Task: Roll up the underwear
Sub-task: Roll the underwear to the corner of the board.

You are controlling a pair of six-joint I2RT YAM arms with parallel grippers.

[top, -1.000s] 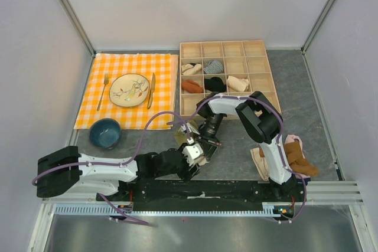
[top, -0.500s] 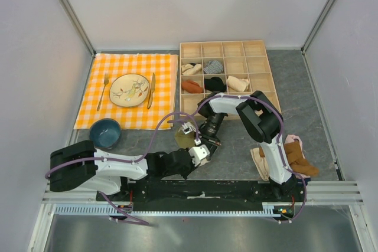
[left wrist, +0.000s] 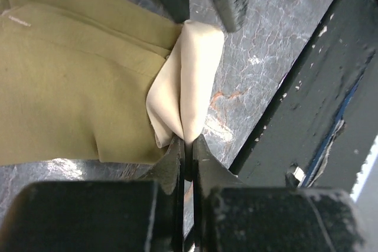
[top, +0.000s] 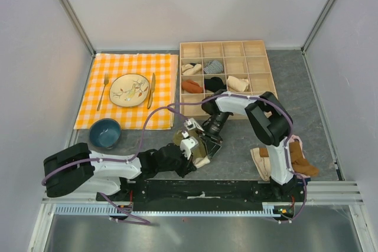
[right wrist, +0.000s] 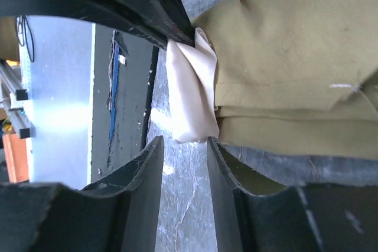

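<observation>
Top external view: both arms reach to the near middle of the grey counter (top: 307,98), and their wrists meet over the underwear (top: 179,138)
Underwear, position: on the counter in front of the wooden divider box (top: 180,75), to the right of the blue bowl (top: 105,133) and close to the black rail (top: 201,190) at the near edge; largely covered by the wrists from overhead
Underwear, condition: the olive-khaki body lies in flat folded layers; the cream waistband (left wrist: 189,69) is bunched into a narrow fold that projects past the olive edge onto bare counter
Left pincer (left wrist: 187,146): fully closed, both tips pinching one end of the waistband fold
Right pincer (right wrist: 183,146): jaws parted and holding nothing; the tips stand either side of the waistband corner, with bare counter showing between them
Pincers, relation: they face each other from opposite ends of the waistband fold, close together; contact between them cannot be determined
Divider box, contents: rolled garments in several compartments of the middle rows; the front and back rows cannot be read clearly
Checked cloth (top: 133,66): orange and white, at the far left, carrying a plate (top: 129,90) with a fork (top: 104,90) to its left and a knife (top: 151,90) to its right
Garment pile: a rust-brown garment (top: 298,160) rests on a pink garment (top: 293,141) beside the right arm's base, well apart from the underwear
</observation>
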